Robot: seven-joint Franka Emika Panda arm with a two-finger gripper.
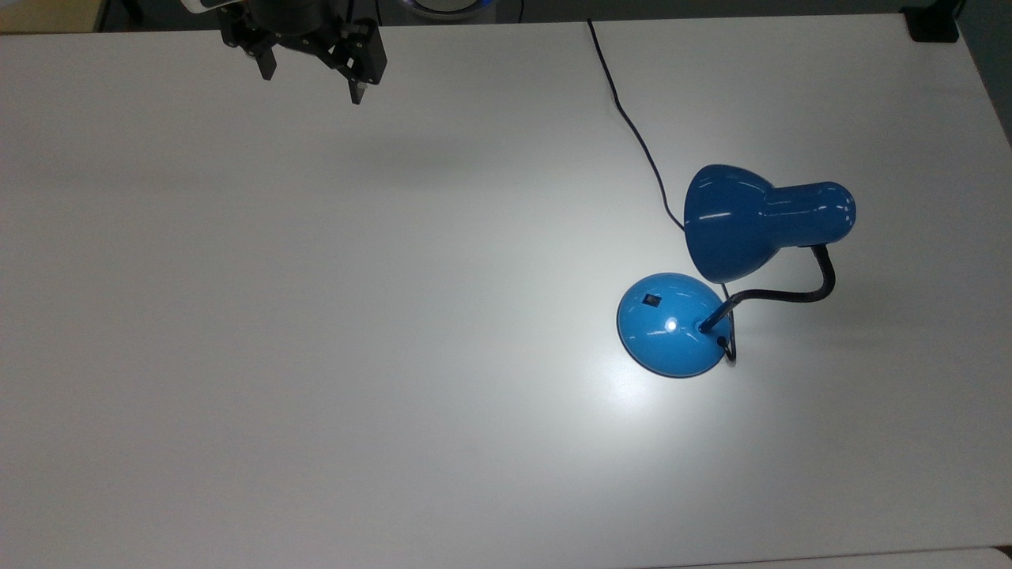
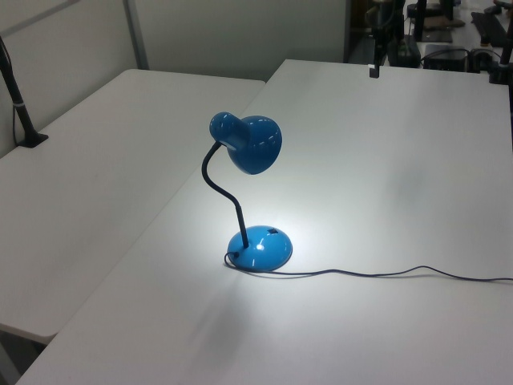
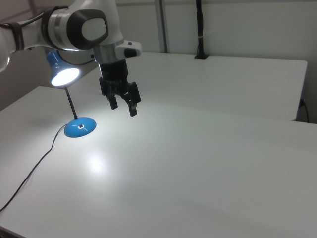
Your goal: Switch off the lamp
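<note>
The blue lamp stands on the white table toward the top view's right. Its bell shade hangs over the round domed base on a black gooseneck. A small black switch sits on the base's upper left. The lamp is lit, and a bright pool of light lies on the table around the base. The glowing shade faces the right view's camera, above the base. My gripper hovers open and empty above the table's far edge, well left of the lamp. In the right view my gripper hangs right of the lamp.
The lamp's black cord runs from the base to the table's far edge. A black clamp sits at the far right corner. A second white table adjoins, with a black post on it.
</note>
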